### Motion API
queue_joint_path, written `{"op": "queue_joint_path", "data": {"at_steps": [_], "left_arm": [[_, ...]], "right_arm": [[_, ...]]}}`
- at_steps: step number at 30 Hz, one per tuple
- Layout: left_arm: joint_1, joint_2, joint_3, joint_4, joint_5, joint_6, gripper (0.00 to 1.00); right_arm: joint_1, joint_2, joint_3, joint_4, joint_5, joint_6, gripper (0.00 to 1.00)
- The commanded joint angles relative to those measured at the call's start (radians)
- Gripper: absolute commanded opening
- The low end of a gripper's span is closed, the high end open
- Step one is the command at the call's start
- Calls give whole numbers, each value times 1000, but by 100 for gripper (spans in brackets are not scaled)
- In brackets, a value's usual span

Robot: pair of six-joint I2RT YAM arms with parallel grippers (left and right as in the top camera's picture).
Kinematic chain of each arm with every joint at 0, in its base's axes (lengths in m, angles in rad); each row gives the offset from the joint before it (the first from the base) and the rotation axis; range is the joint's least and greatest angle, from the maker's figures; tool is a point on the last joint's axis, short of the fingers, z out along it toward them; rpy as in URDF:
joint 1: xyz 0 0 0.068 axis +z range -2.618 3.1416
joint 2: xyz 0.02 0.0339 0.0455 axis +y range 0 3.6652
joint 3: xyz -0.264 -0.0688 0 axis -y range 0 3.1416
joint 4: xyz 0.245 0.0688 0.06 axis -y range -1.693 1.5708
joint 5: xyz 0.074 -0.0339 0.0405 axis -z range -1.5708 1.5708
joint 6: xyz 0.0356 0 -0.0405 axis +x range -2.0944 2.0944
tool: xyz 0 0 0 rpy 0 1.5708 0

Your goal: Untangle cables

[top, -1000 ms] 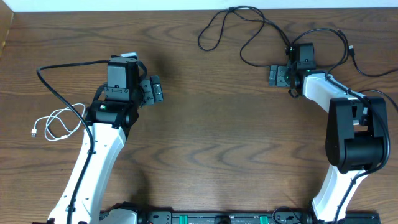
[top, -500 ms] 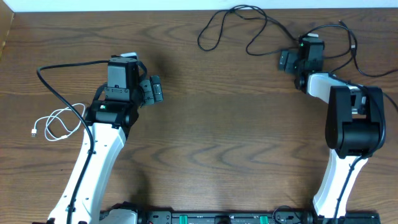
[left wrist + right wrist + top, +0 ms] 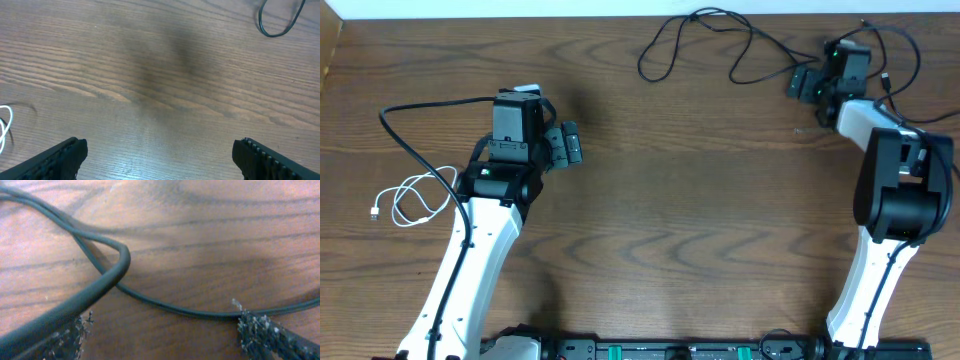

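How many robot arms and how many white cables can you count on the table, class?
Robot arms: 2
White cables: 1
Total: 3

A dark brown wooden desk (image 3: 680,200) with wavy grain fills almost the whole view. Along its far edge runs a narrow white strip (image 3: 520,10), maybe a wall. The light is even, with soft shadows on the wood.
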State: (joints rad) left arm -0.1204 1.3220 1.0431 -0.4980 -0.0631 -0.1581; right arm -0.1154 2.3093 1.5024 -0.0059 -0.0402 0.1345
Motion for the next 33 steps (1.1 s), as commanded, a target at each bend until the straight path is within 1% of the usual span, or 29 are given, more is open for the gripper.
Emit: {"op": "queue_joint_path", "data": {"at_steps": [1,7,11,14,18,20,25,33], "left_arm": [[2,-3,8,-3,-16,-5,98],[2,-3,8,-3,-16,-5,98],[2,-3,8,-3,-16,-5,98],[2,-3,8,-3,-16,-5,98],[2,-3,8,-3,-16,-5,98],[2,-3,8,-3,-16,-5,98],[2,-3,8,-3,-16,-5,98],[2,-3,8,-3,-16,-5,98]], "right_arm": [[-22,129,-34,-180,-113,36,99],[-21,-66,3,-357,-102,-66,99],[-21,-250,3,-480,-32,-65,99],[-21,-454,3,-605,-30,-64,99],[-21,-604,3,-698,-41,-22,99],[-21,-661,3,-705,-41,-23,99],[-21,-723,3,-705,-41,-23,99],[-21,-719,2,-706,-41,-23,99]]}}
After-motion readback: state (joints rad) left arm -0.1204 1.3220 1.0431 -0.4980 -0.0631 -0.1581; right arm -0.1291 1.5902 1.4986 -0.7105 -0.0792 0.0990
